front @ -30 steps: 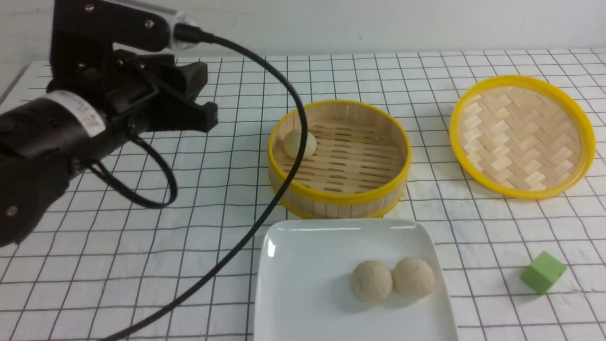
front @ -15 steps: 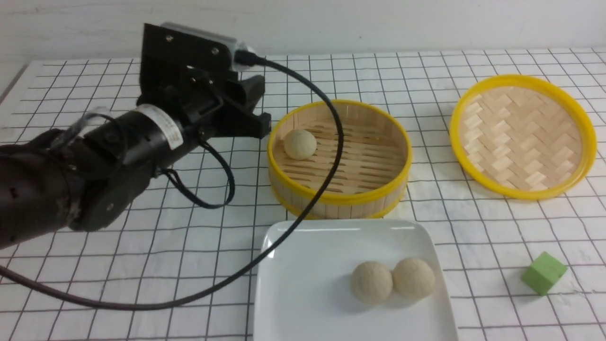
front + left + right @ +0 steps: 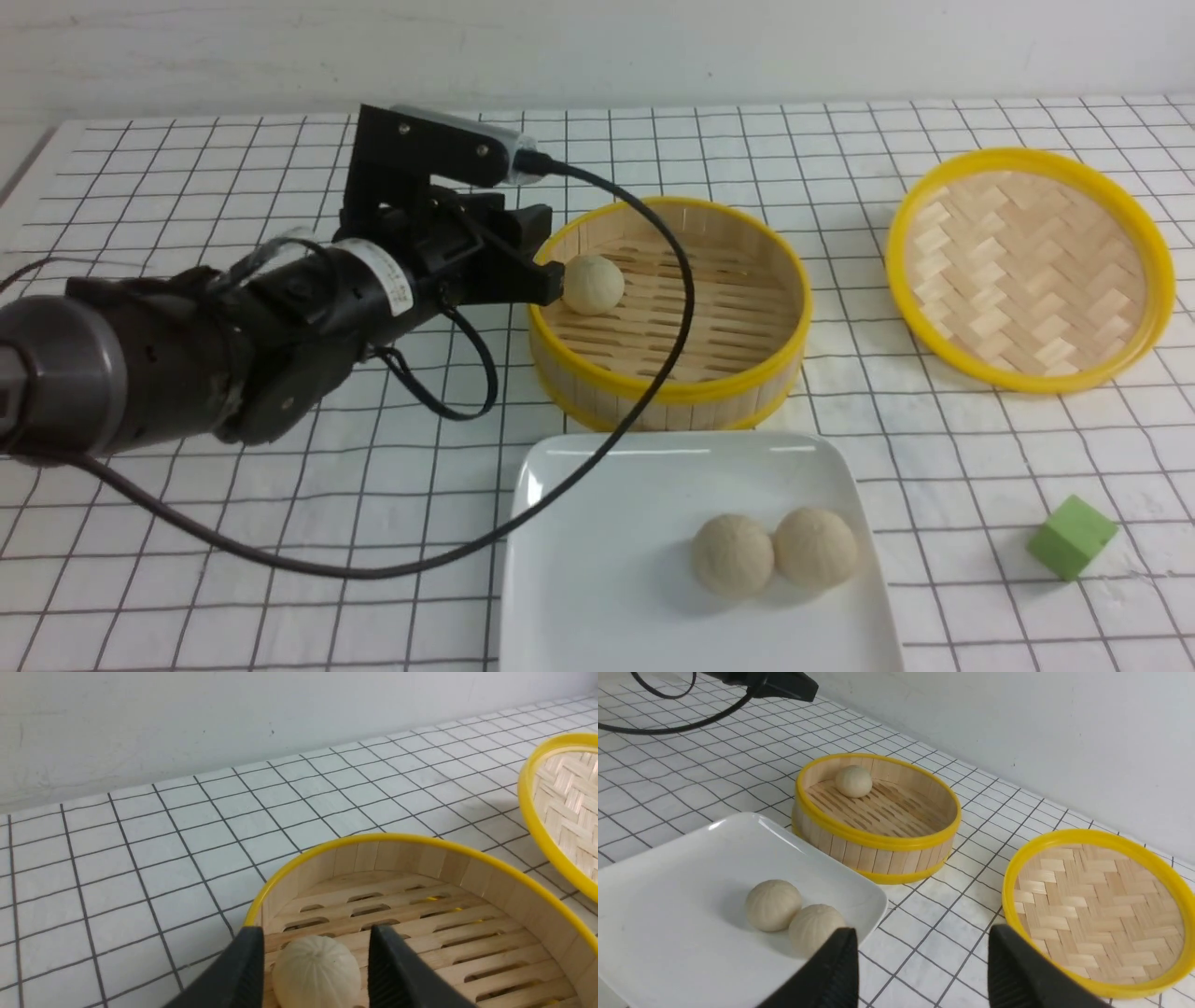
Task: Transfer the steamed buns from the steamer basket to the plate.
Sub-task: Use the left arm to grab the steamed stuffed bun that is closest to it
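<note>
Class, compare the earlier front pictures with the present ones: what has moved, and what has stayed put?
The left gripper swung from the table's left to the basket; its open jaws now hang above and short of the last bun, not gripping it. Nothing was taken or released. The two plated buns, plate, lid and green block stayed put.

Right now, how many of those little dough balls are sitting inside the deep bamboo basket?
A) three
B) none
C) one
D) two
C: a single bun lies inside the steamer basket, near its left wall, while the other two buns sit side by side on the plate.
</note>
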You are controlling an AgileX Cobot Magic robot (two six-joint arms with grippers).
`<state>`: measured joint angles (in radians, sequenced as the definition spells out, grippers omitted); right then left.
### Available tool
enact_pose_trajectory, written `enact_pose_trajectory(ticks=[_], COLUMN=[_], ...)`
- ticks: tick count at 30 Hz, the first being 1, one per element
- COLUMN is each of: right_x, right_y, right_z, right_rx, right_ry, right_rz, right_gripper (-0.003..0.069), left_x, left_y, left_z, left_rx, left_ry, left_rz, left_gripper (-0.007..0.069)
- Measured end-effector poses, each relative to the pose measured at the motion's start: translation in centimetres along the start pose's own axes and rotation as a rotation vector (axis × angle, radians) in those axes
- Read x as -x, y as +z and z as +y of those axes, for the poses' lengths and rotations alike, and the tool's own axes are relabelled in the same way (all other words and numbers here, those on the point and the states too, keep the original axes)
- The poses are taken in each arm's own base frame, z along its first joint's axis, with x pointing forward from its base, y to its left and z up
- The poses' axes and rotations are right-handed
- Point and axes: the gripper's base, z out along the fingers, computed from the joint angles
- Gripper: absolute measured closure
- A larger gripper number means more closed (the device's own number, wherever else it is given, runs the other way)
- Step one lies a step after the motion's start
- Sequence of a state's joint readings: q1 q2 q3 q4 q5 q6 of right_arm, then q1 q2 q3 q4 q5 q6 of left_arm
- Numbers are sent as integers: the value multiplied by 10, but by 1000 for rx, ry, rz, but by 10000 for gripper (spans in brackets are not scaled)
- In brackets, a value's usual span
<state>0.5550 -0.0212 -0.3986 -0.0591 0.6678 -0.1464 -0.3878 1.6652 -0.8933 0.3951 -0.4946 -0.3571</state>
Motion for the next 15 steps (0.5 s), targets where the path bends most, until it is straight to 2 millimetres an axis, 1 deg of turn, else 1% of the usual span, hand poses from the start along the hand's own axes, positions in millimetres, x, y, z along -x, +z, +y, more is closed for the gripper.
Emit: enact_pose_trajectory(ticks=[2,6,11,13,15], right_x=[0,0,0,-1,-1], right_y=[0,0,1,1,1], right_z=[0,0,0,0,0], right_rx=[-3,-5,-5,-5,-4], right_ry=[-3,-4,-3,-3,-3], right_rz=[-5,-4,-2,-1,-1], right_gripper=[273,273,273,273,273], left_x=[2,10,27,28,31], left_y=[-1,-8,-24,-27,-35], left_z=[0,0,0,0,2], left_rx=[6,21,51,61,89], left_ry=[2,10,26,32,49], left_rz=[8,12,18,34,79], left_gripper=[289,289,296,301,312])
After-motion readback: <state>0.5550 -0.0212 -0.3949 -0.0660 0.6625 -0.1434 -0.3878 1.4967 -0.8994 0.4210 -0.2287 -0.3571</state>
